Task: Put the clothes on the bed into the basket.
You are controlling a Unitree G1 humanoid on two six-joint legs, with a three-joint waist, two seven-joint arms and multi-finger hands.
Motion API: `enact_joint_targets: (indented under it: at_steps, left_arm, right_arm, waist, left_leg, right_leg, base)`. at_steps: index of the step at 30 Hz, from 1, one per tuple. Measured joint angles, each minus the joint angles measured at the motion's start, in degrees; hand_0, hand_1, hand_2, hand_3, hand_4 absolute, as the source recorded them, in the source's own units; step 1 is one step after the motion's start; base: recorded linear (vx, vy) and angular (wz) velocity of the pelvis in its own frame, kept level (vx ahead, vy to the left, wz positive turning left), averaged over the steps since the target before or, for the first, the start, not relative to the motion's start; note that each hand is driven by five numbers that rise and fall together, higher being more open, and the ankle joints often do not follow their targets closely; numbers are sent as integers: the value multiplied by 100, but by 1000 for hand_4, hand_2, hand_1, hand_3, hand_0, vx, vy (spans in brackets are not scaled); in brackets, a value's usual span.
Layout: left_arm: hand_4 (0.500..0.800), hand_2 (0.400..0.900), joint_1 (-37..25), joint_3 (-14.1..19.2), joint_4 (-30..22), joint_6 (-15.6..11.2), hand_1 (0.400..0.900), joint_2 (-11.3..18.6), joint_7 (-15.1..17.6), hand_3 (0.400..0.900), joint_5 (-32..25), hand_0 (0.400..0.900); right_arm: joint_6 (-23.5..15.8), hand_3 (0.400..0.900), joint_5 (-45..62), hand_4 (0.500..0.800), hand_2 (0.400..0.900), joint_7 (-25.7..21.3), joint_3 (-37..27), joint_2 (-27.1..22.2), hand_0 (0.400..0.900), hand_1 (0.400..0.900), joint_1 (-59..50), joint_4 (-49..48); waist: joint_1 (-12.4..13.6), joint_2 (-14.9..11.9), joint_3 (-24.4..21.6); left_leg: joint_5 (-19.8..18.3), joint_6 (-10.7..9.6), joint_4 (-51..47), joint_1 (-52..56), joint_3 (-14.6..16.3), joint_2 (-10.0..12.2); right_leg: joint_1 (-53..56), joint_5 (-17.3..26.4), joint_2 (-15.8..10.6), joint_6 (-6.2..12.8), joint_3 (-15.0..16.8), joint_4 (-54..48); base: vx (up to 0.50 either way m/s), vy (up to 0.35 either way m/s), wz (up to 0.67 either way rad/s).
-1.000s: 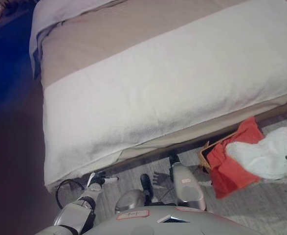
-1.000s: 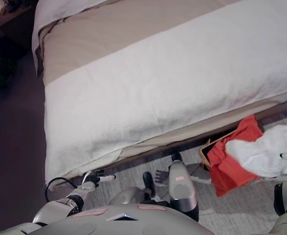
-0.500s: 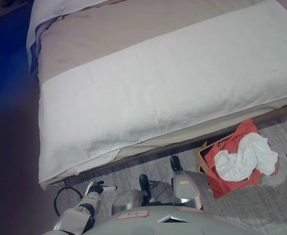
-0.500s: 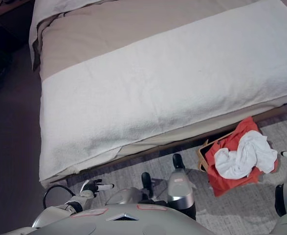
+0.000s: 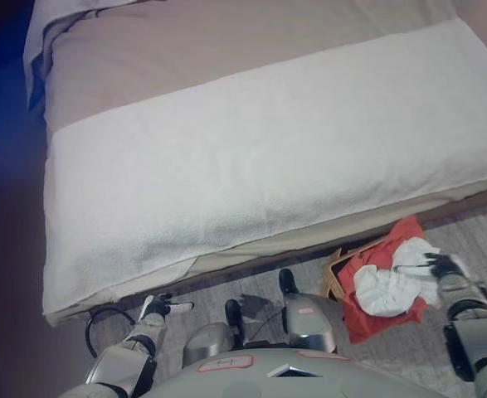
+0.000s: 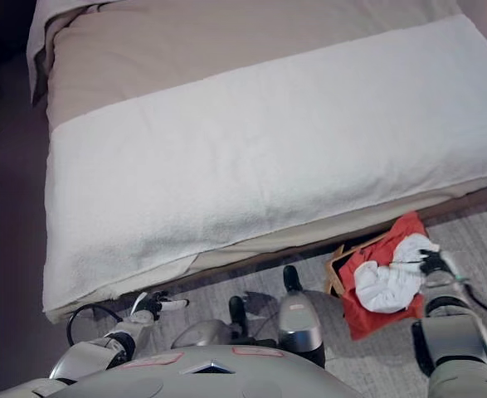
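Note:
A tan basket (image 5: pixel 333 274) stands on the floor by the bed's foot at the right. A red cloth (image 5: pixel 366 318) lies in it and hangs over its rim. A crumpled white cloth (image 5: pixel 382 290) lies on top of the red one. My right hand (image 5: pixel 440 267) is at the white cloth's right edge, with a straight finger laid across it. My left hand (image 5: pixel 158 307) hangs low at the lower left near the bed's corner, relaxed and empty. The bed (image 5: pixel 251 157) carries only a white blanket and beige sheet; no loose clothes show on it.
The bed fills most of the view, its front edge (image 5: pixel 260 253) just ahead of me. A grey carpet (image 6: pixel 376 348) lies under the basket. A dark floor strip (image 6: pixel 11 249) runs along the bed's left side.
The white cloth, spread wide at the right a second ago, now lies bunched in the basket. My right hand has come in from the right edge to the cloth. The camera has shifted.

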Motion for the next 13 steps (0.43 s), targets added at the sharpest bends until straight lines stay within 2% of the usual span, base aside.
enact_joint_targets:
  at_steps: [2, 8, 13]
  left_arm:
    - [800, 900, 25, -8, 5, 17, 900, 9, -23, 900, 81, 900]
    - [800, 900, 216, -18, 7, 42, 900, -22, -80, 900, 336, 900]
    - [800, 900, 348, -1, 8, 71, 900, -50, -78, 900, 382, 900]
  right_arm:
    - [6, 900, 3, 800, 900, -43, 125, 356, 900, 900, 80, 4]
    - [54, 900, -1, 800, 900, -14, 457, 1306, 900, 900, 369, 43]
    - [60, 900, 14, 800, 900, -25, 563, 1584, 900, 900, 649, 35]
  waist:
    - [96, -5, -4]
    - [148, 0, -76]
    - [281, -40, -327]
  left_leg:
    - [-20, -23, -4, 53, -9, -1]
    - [-29, -32, -7, 74, -123, 20]
    - [-28, -32, -6, 81, -302, 35]
  right_leg:
    - [61, 0, -7, 1, -11, -42]
    - [188, 2, -39, -3, -99, -150]
    - [330, 23, -52, -34, -294, -257]
  base:
    - [24, 11, 12]
    - [24, -2, 16]
    - [23, -9, 17]
